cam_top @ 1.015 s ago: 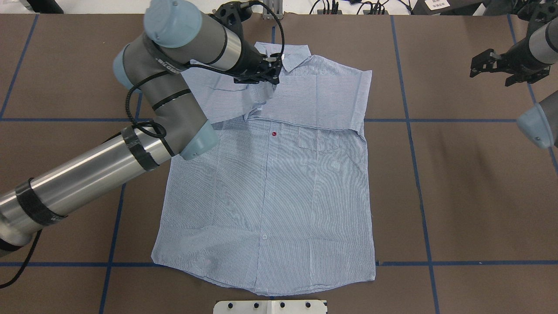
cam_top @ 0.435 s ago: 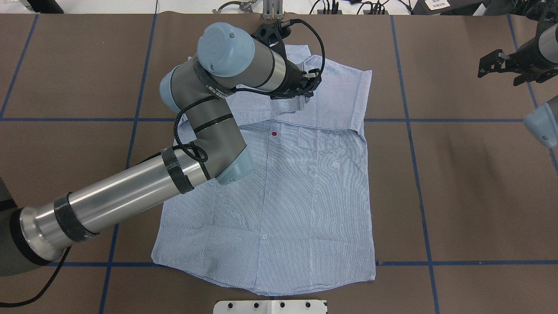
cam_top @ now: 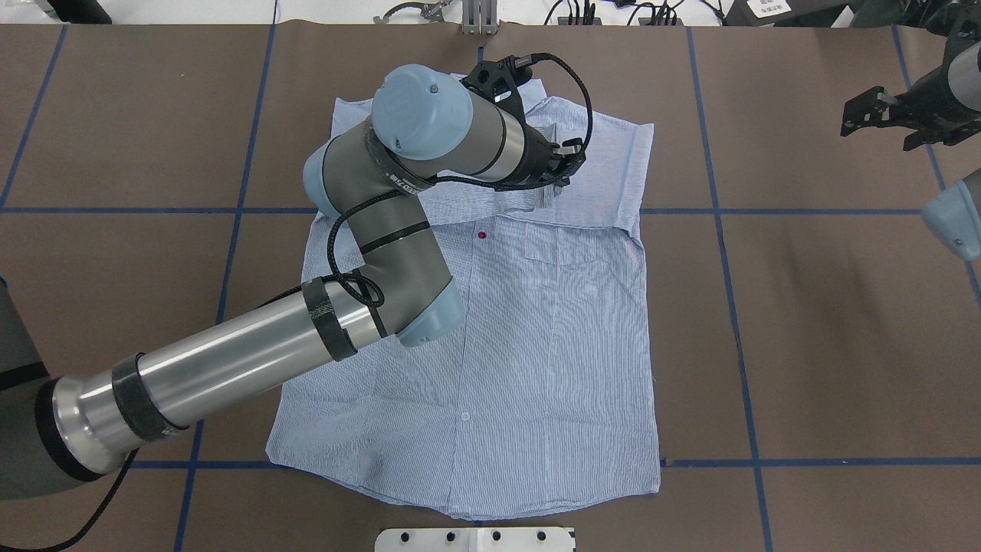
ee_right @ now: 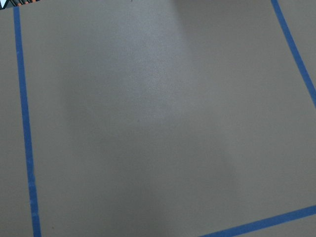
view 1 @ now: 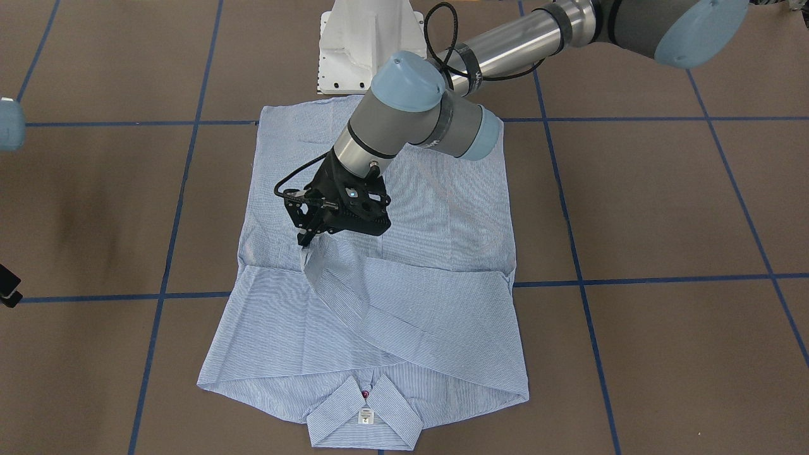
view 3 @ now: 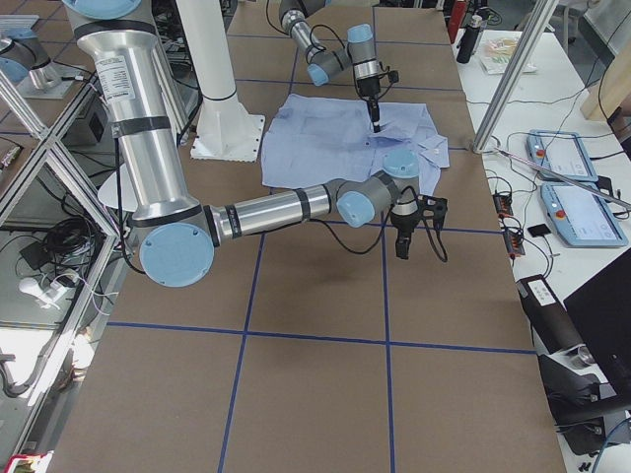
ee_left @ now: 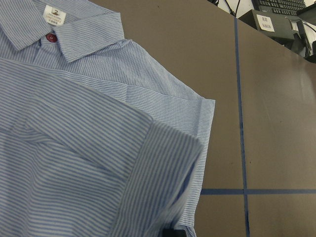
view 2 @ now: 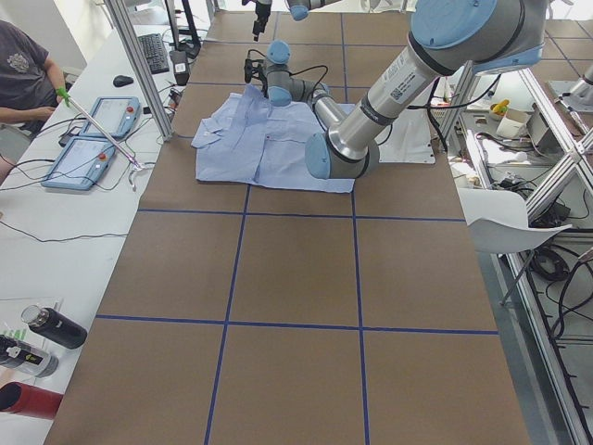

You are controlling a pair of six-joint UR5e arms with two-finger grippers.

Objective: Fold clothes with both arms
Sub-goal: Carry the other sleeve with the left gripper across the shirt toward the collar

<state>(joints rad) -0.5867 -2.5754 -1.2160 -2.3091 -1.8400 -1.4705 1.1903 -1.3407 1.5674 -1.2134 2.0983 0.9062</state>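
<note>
You are early in the fold, on the sleeves. The shirt (cam_top: 552,345) lies front up and spread flat in the middle of the table (cam_top: 805,307). In the overhead view its collar (cam_top: 529,88) is at the top of the frame and its hem along the bottom.

Your left gripper (view 1: 306,239) is clamped on the cuff end of one sleeve (view 1: 341,291) and holds it raised over the chest. In the front-facing view the cloth rises to a peak at the fingertips and slopes down to the lower right. The left wrist view shows the same striped cuff right under the camera, with the collar at upper left.

The other sleeve looks already laid in: in the overhead view a flat folded band runs across the upper right of the shirt, above the pocket.

Your right gripper (cam_top: 874,123) hangs over bare table at the upper right of the overhead view. It is well apart from the shirt, its fingers spread and empty.

By my reading, what is left is most of the job:
- Set this sleeve down flat.
- Bring the sides in.
- Fold the body up from the hem, which is not yet touched.
</note>
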